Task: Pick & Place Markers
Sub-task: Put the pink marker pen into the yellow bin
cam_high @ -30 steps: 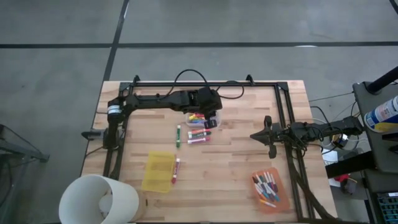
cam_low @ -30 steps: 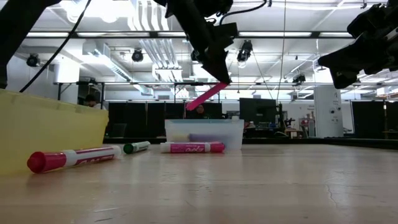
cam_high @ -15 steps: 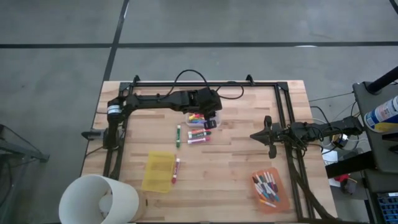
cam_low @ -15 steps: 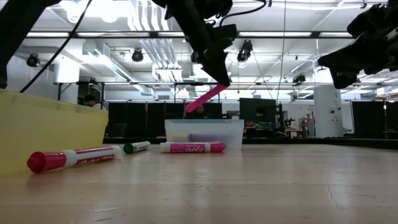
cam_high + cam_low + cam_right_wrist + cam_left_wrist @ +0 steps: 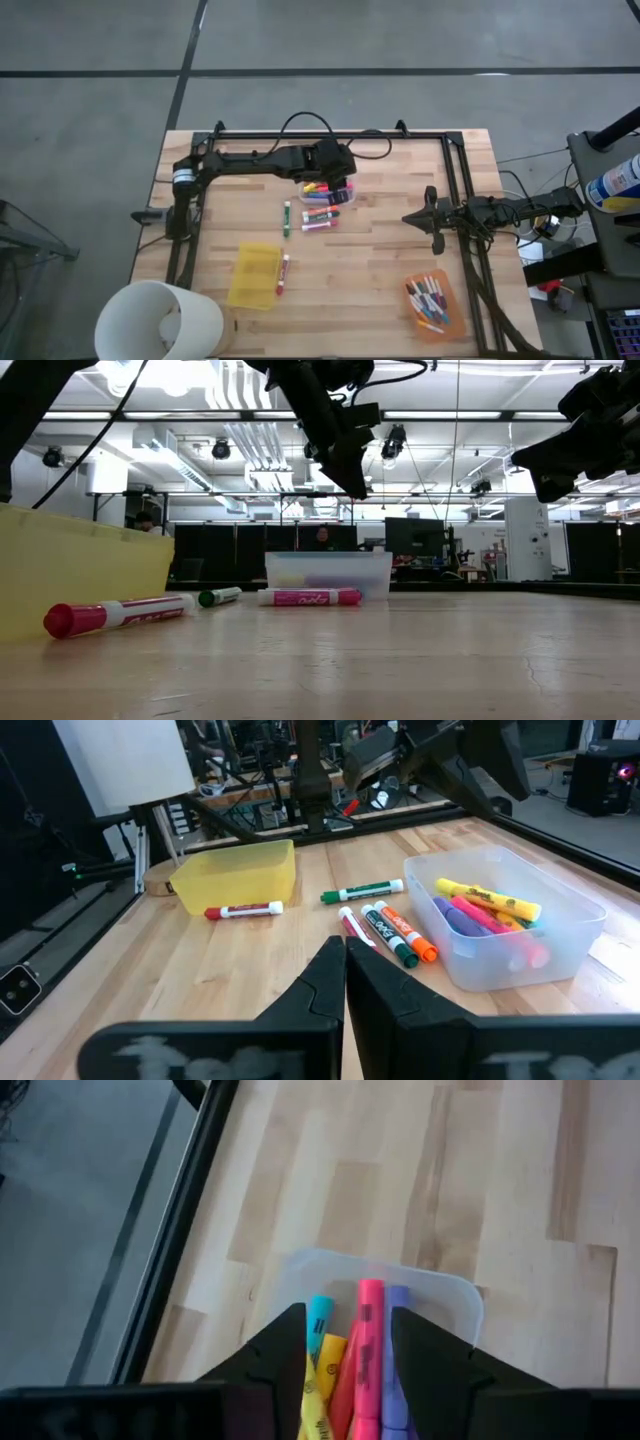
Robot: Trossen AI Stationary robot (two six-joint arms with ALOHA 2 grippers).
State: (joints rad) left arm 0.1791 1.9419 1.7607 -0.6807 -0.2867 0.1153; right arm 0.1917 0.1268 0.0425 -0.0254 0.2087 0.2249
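Note:
My left gripper (image 5: 335, 180) hangs open above the clear bin (image 5: 330, 192) near the table's far side, touching nothing. In the left wrist view its gripper (image 5: 348, 1315) frames the bin's markers: a blue, a yellow, a pink marker (image 5: 368, 1330) and a purple one lie side by side on the bin's floor. More markers lie flat on the table: a green one (image 5: 287, 218), a few beside the bin (image 5: 320, 220) and a red one (image 5: 283, 272). My right gripper (image 5: 408, 218) waits shut over the table's right part.
A yellow bin (image 5: 255, 275) stands near the red marker. An orange bin (image 5: 432, 305) with several markers sits at the near right corner. A white bucket (image 5: 160, 320) overlaps the near left corner. A black frame (image 5: 455, 180) runs along the far and side edges.
The pink marker that hung slanting from my left gripper has dropped out of it into the clear bin below. The left gripper has let go and stayed above the bin.

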